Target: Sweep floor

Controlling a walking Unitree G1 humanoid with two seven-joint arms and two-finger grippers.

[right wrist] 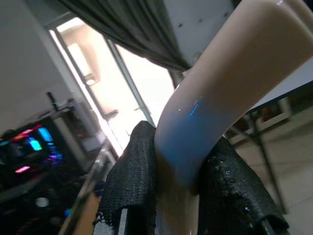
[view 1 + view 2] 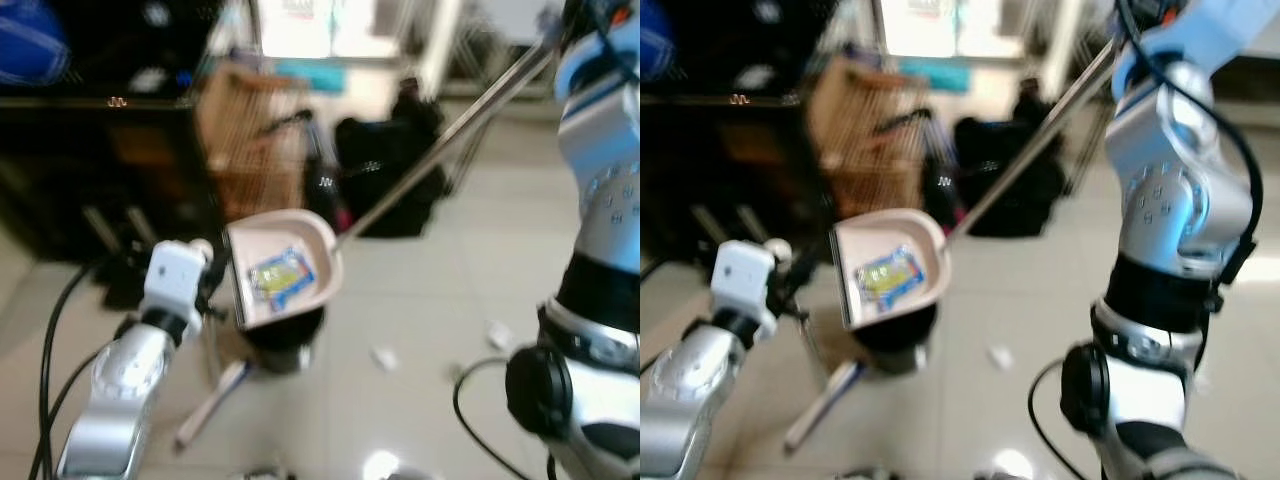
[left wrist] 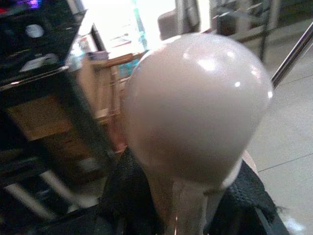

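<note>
Dustpan (image 2: 318,262) handle was pinched tight in the right claw (image 1: 178,171), its black padded fingers (image 1: 132,186) squeezed on either side of the pale plastic grip up at the top. From there the long metal pole (image 2: 450,130) ran down and across to the pan itself, which was held up off the floor (image 2: 420,290), tipped on its side right above a small black bin (image 2: 285,338). A yellow and blue wrapper (image 2: 280,275) was sitting in the pan, not dropped in the bin yet.

The left claw (image 3: 181,196) was pressed together round the neck of a rounded beige knob (image 3: 195,103), which I'd guess was the top end of the broom. It sat just beside the pan's open edge. Below it a pale stick (image 2: 212,400) slanted down to the tiles, probably the same broom, but it was too blurry to swear to.

Progress-wise I'd call it well into the job: at least one bit of rubbish had been collected and it was at the emptying stage. Not finished though. The wrapper needed tipping out, and there were a couple of white scraps on the tiles, one scrap (image 2: 383,355) just past the bin and another scrap (image 2: 497,333) further over to the right. So another pass with the broom looked due.

Behind all that were a slatted wooden rack (image 2: 250,130) and a black bag (image 2: 390,170)
</note>
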